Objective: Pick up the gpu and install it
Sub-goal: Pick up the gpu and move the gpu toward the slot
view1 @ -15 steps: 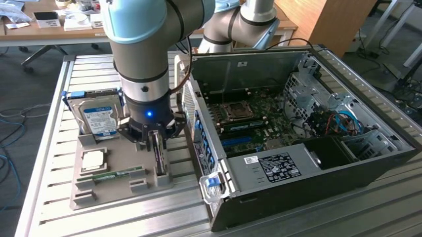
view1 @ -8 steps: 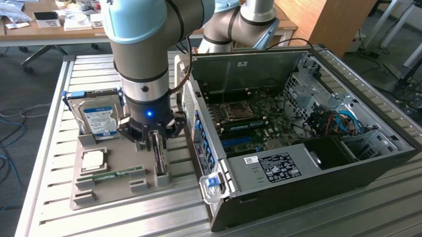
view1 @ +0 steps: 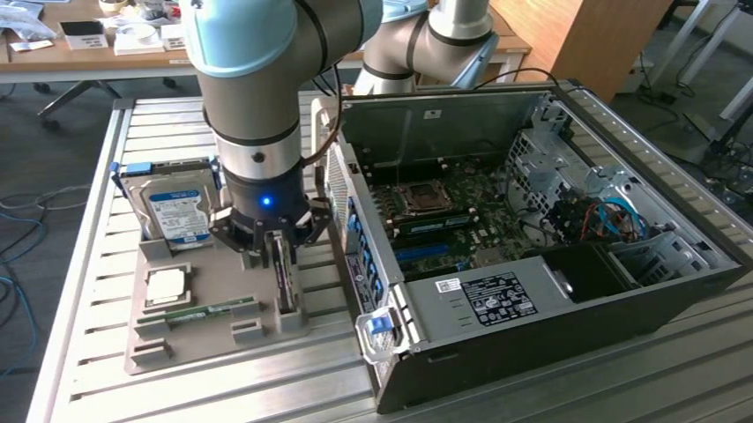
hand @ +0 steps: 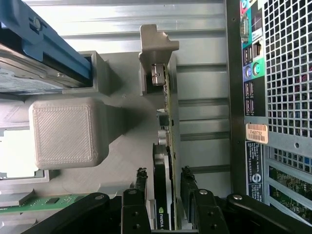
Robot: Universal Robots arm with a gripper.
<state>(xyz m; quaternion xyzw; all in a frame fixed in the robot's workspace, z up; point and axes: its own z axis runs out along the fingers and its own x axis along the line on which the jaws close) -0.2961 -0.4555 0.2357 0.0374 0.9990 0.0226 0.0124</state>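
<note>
The gpu (view1: 285, 280) stands on edge in a slot of the grey printed fixture (view1: 200, 345), just beside the open computer case (view1: 612, 291). In the wrist view I look along the gpu (hand: 168, 122), with its silver end bracket (hand: 157, 48) at the far end and the black cooler on one face. My gripper (view1: 279, 251) hangs straight above it. The gripper (hand: 165, 176) is open, and its two fingers (hand: 141, 181) straddle the card with a thin gap on each side.
In the same fixture stand a hard drive (view1: 176, 207) with a blue-white label, a processor (view1: 165, 286) and a memory stick (view1: 212, 310). The case's rear panel (hand: 278, 73) rises close beside the card. The motherboard (view1: 459, 203) lies exposed inside the case.
</note>
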